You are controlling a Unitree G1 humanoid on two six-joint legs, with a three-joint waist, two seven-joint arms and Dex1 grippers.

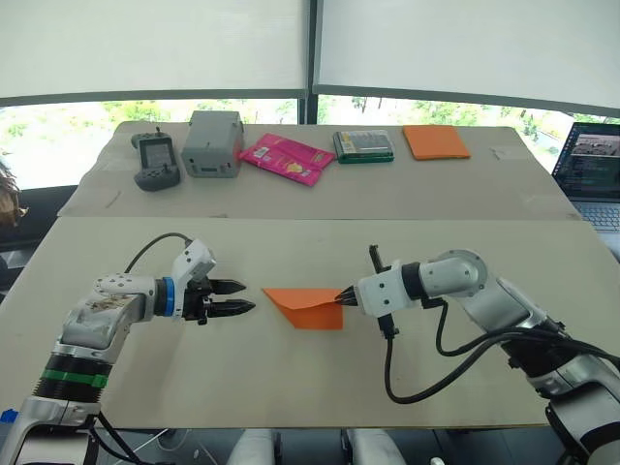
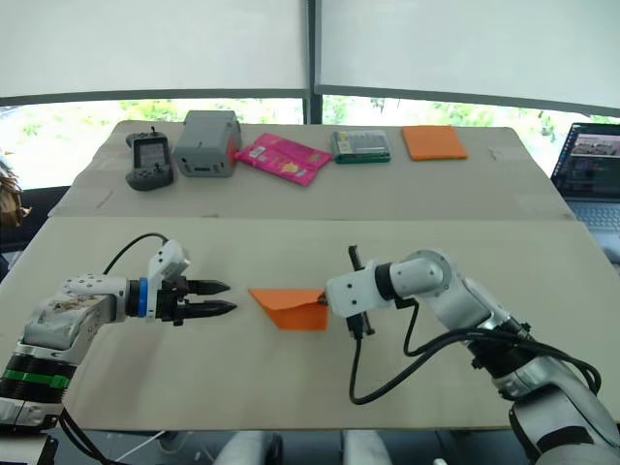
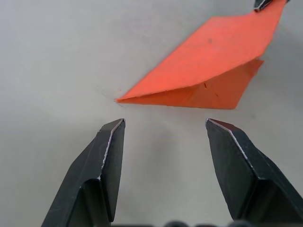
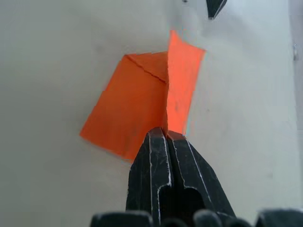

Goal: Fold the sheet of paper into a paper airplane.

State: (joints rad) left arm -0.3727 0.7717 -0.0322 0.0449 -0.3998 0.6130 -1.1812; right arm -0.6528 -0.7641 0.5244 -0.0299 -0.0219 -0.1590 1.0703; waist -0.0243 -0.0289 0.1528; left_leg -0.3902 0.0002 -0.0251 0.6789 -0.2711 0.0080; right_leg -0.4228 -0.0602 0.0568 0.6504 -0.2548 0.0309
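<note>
Sheet of paper [image 1: 308,305] on the near table [image 1: 291,378] — between left gripper [image 1: 239,296] and right gripper [image 1: 343,297].

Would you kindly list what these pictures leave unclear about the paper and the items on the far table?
- Paper: in the right wrist view, the right tool covers the pinched edge.
- Paper's underside: hidden against the table in the eye views.
- Green packet: print too small to read.
- Laptop: cut off by the eye views' right edge.

White arms, black cabled hands
</note>
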